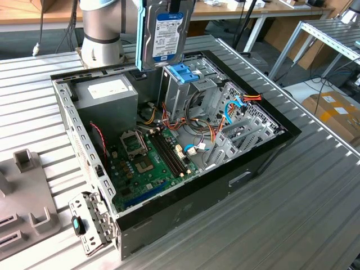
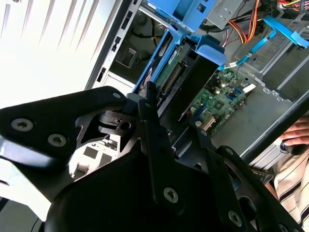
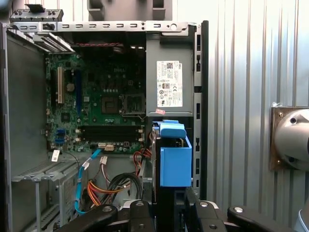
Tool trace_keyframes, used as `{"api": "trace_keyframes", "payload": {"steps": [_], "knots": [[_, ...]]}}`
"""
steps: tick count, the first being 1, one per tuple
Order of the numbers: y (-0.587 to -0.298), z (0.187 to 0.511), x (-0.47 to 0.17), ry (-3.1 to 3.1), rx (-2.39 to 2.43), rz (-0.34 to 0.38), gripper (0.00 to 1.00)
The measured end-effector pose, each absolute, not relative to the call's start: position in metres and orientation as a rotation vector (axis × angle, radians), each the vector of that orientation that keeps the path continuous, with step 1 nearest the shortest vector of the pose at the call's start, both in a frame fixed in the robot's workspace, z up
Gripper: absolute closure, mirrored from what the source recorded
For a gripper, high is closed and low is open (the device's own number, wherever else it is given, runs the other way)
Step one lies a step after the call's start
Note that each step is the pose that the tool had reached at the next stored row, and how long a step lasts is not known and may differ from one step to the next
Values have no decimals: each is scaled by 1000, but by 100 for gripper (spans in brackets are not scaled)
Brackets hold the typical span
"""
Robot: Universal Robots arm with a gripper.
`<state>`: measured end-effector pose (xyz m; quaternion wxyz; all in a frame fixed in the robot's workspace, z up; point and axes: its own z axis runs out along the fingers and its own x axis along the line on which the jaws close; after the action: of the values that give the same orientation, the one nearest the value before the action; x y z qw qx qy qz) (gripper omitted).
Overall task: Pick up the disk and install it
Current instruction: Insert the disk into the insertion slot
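While the hand [image 2: 174, 116] clamps its two black fingers [image 2: 153, 140] on one end of the disk [image 1: 163, 31], the drive hangs on edge above the open computer case [image 1: 259, 163]. It sits just over the metal drive cage [image 1: 183, 95] and its blue latch [image 1: 183, 72], not yet seated.

Hazards, as judged from the room: the grip takes one end only, so a slight tilt could make the lower edge catch the cage rim or the latch. The disk might then jam or slip between the fingers. Loose orange and blue cables [image 1: 214, 132] beside the cage could be pinched, and the green motherboard [image 1: 143, 163] lies under any drop.

Disk: a flat silver-grey slab, its white label with a blue top band and barcodes facing the exterior view. A pale blue plastic rail runs along the edge on the exterior view's left, and a green circuit board shows on the reverse in the second wrist view. The case rests on a ribbed metal table [image 1: 315, 197].
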<state>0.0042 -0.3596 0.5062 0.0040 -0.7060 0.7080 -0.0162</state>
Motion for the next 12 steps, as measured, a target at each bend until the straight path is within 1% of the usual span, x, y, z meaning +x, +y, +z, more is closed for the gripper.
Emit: {"api": "trace_keyframes", "payload": {"steps": [12], "knots": [[-360, 506, 11, 2218, -2213, -51, 65]]}}
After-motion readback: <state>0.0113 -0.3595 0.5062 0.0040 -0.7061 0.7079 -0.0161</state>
